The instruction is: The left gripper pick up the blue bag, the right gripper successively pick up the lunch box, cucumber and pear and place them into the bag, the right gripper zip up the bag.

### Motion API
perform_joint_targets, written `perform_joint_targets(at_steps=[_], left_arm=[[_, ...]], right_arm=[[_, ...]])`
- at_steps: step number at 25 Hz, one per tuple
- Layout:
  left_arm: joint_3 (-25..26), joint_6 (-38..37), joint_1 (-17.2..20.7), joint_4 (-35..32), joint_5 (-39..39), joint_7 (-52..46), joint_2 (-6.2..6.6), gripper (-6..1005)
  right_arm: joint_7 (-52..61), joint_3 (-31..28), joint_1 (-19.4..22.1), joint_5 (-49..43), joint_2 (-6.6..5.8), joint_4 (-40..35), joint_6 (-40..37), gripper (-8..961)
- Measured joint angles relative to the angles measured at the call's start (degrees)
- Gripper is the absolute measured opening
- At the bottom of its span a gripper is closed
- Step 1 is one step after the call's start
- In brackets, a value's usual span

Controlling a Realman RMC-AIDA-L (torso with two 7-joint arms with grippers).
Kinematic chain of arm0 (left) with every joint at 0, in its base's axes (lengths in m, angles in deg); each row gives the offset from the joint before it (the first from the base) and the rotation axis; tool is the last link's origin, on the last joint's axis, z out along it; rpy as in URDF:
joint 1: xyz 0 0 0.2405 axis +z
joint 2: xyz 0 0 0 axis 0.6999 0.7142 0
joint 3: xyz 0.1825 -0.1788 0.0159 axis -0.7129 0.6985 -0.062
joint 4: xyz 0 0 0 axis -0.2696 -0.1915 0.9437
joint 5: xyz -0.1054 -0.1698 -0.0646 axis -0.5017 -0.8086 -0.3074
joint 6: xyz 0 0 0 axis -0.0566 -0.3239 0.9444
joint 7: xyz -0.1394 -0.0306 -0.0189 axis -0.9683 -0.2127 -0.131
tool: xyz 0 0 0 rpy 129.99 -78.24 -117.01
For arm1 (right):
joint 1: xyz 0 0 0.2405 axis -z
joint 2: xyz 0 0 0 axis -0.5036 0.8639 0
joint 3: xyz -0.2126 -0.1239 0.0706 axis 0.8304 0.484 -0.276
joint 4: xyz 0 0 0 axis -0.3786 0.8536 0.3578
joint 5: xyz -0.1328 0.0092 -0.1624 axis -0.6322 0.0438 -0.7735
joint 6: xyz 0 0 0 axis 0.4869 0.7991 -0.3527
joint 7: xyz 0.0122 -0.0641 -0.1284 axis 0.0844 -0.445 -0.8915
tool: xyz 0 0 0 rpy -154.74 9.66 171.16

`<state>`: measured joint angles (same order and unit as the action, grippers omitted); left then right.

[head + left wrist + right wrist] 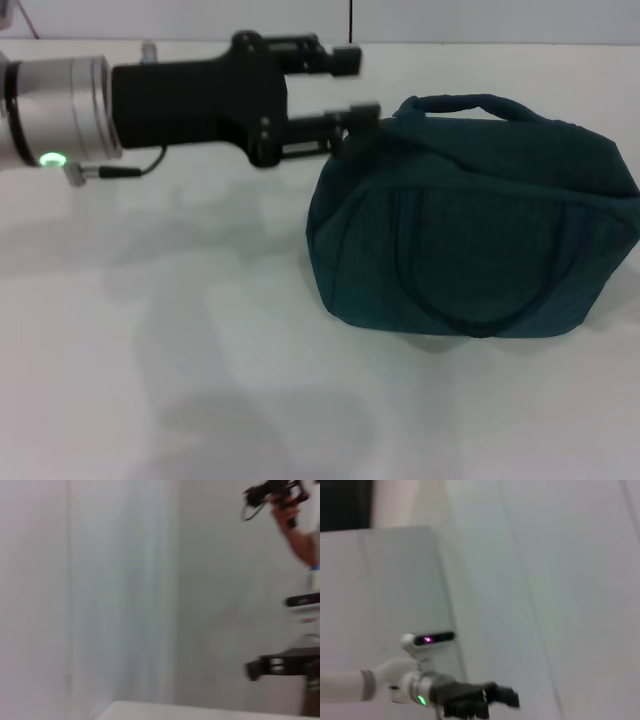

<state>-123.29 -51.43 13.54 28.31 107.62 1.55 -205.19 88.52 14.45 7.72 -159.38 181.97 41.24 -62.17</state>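
White table (200, 380), closed blue bag (480, 240), open-jawed left gripper (350, 88) alongside

White table (200, 350); pale grey walls (125, 580); dark shelf (290, 662) at room edge.

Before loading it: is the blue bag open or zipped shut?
Shut, it seems: the blue bag shows no opening or foil lining. The left gripper is at its top corner.
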Motion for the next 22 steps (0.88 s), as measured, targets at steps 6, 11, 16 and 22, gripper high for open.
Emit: perform_joint_targets(at_steps=[6, 11, 16, 22], left_arm=[[-1.6, -7.3, 0.0, 0.7, -1.4, -2.4, -0.65, 576], [-3.2, -7.3, 0.4, 4.3, -3.3, -1.2, -0.83, 576], [-3.2, -6.2, 0.1, 7.8, -3.7, 1.8, -0.86, 576], [-3.3, -3.5, -0.2, 9.7, -3.7, 3.4, -0.95, 576]], right_arm=[[1.2, 1.5, -5.2, -0.6, -0.38, -0.4, -3.4, 779], [2.3, 5.1, -7.7, -0.7, -0.48, -1.9, -4.1, 778], [2.5, 9.4, -9.2, -0.7, -0.03, -2.3, -2.4, 777], [2.5, 11.6, -9.5, -0.7, 0.37, -2.3, 0.3, 777]])
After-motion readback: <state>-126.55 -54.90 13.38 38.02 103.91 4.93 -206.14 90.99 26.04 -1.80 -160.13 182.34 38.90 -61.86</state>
